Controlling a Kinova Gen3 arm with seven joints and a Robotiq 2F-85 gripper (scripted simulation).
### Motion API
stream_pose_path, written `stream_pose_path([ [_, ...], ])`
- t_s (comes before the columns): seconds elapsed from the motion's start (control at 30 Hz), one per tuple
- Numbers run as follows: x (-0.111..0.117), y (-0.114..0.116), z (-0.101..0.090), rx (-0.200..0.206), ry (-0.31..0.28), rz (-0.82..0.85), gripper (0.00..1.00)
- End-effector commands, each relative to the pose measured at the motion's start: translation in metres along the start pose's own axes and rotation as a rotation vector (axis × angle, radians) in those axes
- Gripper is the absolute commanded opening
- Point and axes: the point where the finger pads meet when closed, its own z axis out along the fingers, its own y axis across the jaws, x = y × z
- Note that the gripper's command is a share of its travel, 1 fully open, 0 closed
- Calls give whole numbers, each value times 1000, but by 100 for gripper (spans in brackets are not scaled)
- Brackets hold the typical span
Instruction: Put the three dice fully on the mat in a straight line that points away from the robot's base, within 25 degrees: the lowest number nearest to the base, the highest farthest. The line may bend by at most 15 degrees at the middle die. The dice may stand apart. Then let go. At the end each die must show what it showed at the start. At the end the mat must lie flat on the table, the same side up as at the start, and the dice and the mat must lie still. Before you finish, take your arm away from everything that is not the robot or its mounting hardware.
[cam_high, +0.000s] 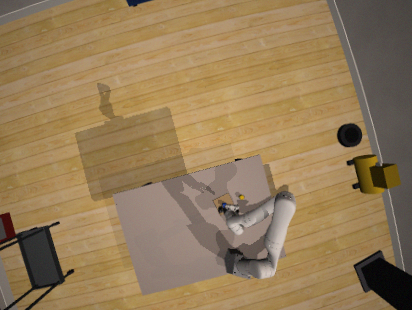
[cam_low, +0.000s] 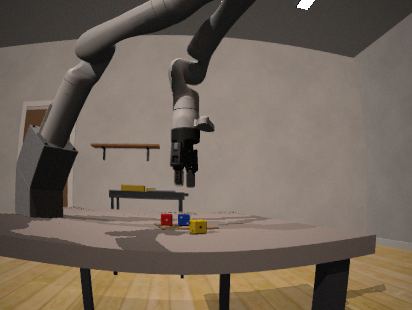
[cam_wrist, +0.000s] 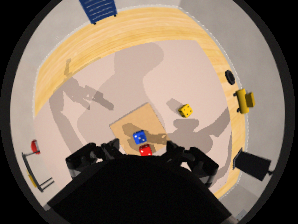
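- Below the pincer (cam_low: 183, 178), well under its fingertips, I am seeing the tan mat (cam_wrist: 127, 128) lying flat on the table (cam_low: 280, 240), with the red die (cam_low: 166, 219) and the blue die (cam_low: 183, 219) sitting on it.
- I am keeping the pincer spread fully apart with nothing between its fingers; it is hanging high over the dice, touching none of them.
- From the wrist view I am reading the red die (cam_wrist: 144, 151) as lying almost straight under the pincer and the blue die (cam_wrist: 139, 136) just beyond it, the two near each other on the mat.
- Off to one side of the pincer, the yellow die (cam_wrist: 186, 110) is resting on the bare table, apart from the mat's edge; in the exterior view the yellow die (cam_low: 198, 226) is standing nearer the camera than the other two.
- I am judging the yellow die to be the one that needs moving next, so the relation that matters is sideways: the pincer is needing to shift away from the mat before coming down.
- I can make out the pips on the dice in the wrist view, but I am not judging the order yet.
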Motion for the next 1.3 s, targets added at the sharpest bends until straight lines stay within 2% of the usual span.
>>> stream_pose_path([
  [0.0,1,-1,0,6,1,35,100],
  [0.47,6,3,3,5,2,314,100],
  [0.53,6,3,3,5,2,314,100],
  [1.27,13,13,7,3,3,835,100],
])
